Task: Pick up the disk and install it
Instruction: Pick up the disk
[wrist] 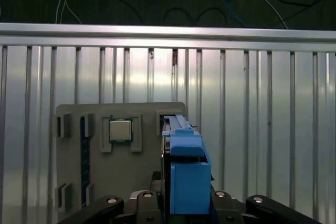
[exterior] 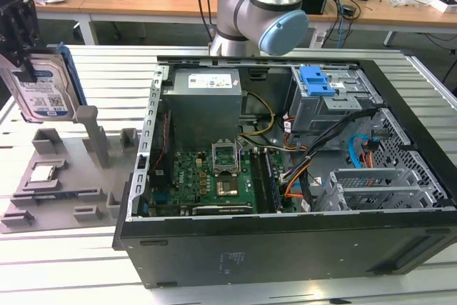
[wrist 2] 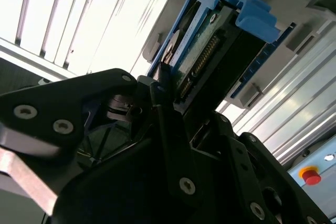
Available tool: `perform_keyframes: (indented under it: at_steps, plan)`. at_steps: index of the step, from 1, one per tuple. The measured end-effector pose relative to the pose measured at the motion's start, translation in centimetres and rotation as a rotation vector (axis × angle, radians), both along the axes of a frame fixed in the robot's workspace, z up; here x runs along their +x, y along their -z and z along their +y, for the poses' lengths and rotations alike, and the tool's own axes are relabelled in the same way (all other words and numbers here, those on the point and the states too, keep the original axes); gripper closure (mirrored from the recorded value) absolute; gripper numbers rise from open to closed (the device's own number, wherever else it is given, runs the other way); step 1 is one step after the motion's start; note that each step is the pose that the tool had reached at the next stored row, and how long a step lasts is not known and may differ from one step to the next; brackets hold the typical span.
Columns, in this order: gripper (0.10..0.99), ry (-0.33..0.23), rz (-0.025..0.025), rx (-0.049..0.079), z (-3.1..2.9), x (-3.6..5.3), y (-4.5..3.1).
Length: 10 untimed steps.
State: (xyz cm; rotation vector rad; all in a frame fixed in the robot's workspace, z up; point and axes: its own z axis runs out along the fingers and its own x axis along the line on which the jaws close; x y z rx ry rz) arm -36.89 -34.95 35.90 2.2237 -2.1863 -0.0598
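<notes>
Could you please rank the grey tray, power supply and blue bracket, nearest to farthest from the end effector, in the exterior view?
1. grey tray, below the end effector, exterior view's left.
2. power supply, inside the case, middle.
3. blue bracket, in the case, exterior view's right.

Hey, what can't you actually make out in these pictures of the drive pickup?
- Exterior view: black gripper holding the silver hard drive in its blue plastic carrier is cut off by the picture's edge.
- Second wrist view: the drive's gripped end, hidden behind the gripper's fingers.
- First wrist view: the drive's label, seen edge-on.
</notes>
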Motion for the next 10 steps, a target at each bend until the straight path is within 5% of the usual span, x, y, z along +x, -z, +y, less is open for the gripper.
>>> perform_keyframes:
  at_steps: [10]
  plan:
    - [0.725,0.000,0.0000,0.000,0.00,0.01,-0.87]
